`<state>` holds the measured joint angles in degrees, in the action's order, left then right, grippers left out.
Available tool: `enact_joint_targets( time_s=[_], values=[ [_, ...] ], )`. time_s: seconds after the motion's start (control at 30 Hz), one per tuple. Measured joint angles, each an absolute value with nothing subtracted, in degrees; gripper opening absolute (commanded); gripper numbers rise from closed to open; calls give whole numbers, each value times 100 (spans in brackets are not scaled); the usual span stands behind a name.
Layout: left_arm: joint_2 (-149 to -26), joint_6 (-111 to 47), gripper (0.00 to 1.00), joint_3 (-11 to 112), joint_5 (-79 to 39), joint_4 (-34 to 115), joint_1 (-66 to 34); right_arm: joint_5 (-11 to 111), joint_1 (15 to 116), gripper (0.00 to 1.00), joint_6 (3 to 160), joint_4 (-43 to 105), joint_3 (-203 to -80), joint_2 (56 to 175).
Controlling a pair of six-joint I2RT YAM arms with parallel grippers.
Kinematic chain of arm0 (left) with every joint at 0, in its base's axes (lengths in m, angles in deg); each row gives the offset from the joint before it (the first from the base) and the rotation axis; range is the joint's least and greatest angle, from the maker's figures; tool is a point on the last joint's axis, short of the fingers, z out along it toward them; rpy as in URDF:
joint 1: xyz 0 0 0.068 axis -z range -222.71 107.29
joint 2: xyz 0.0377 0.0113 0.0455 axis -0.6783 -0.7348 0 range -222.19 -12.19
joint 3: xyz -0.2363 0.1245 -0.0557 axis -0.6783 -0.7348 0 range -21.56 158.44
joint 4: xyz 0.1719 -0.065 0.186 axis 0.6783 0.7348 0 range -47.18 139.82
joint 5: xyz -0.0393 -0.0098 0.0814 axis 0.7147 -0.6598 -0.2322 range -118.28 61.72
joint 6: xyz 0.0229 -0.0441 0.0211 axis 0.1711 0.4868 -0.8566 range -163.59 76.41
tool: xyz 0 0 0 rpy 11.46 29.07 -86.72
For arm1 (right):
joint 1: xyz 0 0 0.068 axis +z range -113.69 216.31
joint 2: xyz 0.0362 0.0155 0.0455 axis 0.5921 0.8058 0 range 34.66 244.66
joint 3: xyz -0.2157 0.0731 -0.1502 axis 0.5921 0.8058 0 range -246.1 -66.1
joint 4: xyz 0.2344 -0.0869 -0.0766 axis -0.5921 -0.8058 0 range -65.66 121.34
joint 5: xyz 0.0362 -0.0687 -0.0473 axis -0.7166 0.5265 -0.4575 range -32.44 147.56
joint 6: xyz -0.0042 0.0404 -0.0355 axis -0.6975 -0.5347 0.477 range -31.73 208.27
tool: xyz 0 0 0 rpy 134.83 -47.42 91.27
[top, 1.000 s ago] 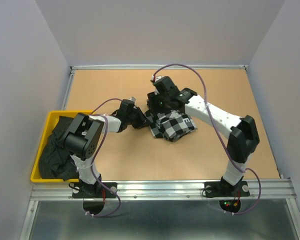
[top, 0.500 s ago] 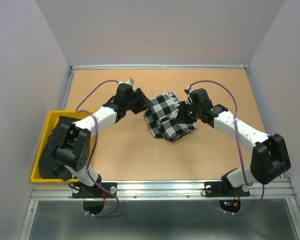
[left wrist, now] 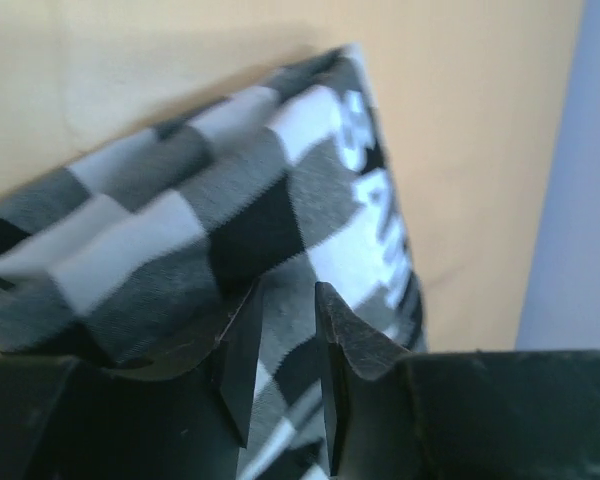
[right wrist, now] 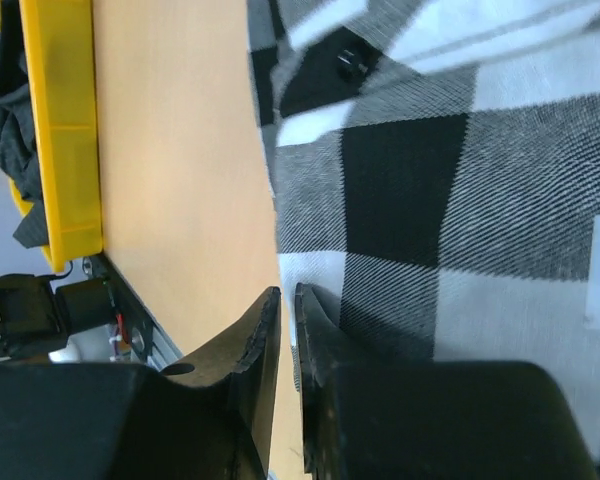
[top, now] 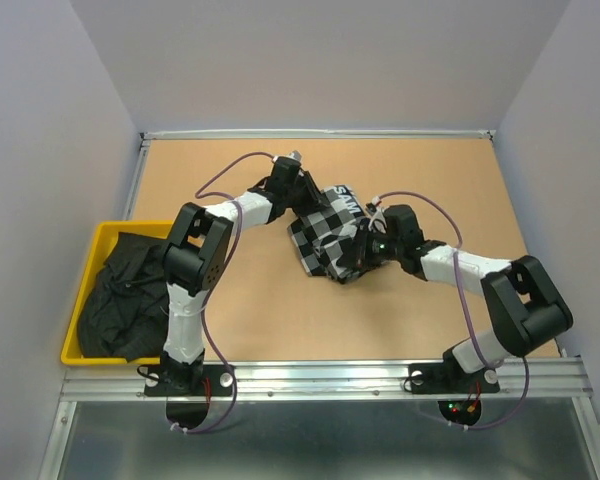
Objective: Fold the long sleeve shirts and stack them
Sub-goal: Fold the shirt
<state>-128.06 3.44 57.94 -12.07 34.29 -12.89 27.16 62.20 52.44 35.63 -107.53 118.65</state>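
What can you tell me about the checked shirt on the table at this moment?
The black-and-white checked shirt is soft woven cloth, folded into a rumpled, roughly square bundle lying near the middle of the table. A black band with white lettering runs along its far edge. The left gripper is at its far-left corner, jaws slightly apart over the cloth; the right gripper meets its near-right edge, jaws almost together. Whether either pinches cloth cannot be told.

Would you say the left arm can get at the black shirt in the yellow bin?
Probably yes: the black shirt lies uncovered in the open yellow bin beside that arm's base.
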Motion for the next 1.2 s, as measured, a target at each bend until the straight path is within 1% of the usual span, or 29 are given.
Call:
enact_joint_targets(
  time_s=[0.23, 0.3, 0.43, 0.5, 0.53, 0.67, 0.7, 0.8, 0.93, 1.1, 1.2],
  values=[
    [-13615, 409, 36, 6081, -1091, 3477, -1654, 2155, 6211, 13, 4682, 5275, -9743, 13026],
    [-13689, 400, 36, 6212, -1100, 3457, -1720, 2056, 6187, 13, 4597, 5670, -9636, 13126],
    [-13796, 387, 36, 6295, -1069, 3420, -1848, 2004, 6187, 14, 4575, 5948, -9610, 13152],
    [-13823, 324, 39, 6363, -1071, 3416, -1883, 1999, 6187, 17, 4569, 5935, -9610, 13085],
    [-13836, 276, 40, 6389, -1069, 3416, -1883, 2002, 6187, 21, 4579, 5852, -9616, 13008],
    [-13842, 44, 46, 6424, -1026, 3403, -1894, 2078, 6187, 29, 4765, 5183, -9848, 12431],
    [-13838, -46, 48, 6433, -1017, 3398, -1899, 2159, 6185, 29, 4896, 4829, -10060, 12193],
    [-13770, -223, 50, 6435, -1017, 3431, -1888, 2161, 6078, 29, 5080, 4383, -10530, 11732],
    [-13451, -437, 52, 6433, -1065, 3628, -1894, 2058, 5643, 29, 5196, 4162, -11072, 11377],
    [-12655, -568, 52, 6326, -1089, 3667, -1894, 1947, 5241, 29, 5277, 4020, -11149, 11487],
    [-12498, -616, 51, 6354, -1091, 3532, -1892, 1842, 5114, 27, 5395, 3983, -11127, 11775]
  ],
)
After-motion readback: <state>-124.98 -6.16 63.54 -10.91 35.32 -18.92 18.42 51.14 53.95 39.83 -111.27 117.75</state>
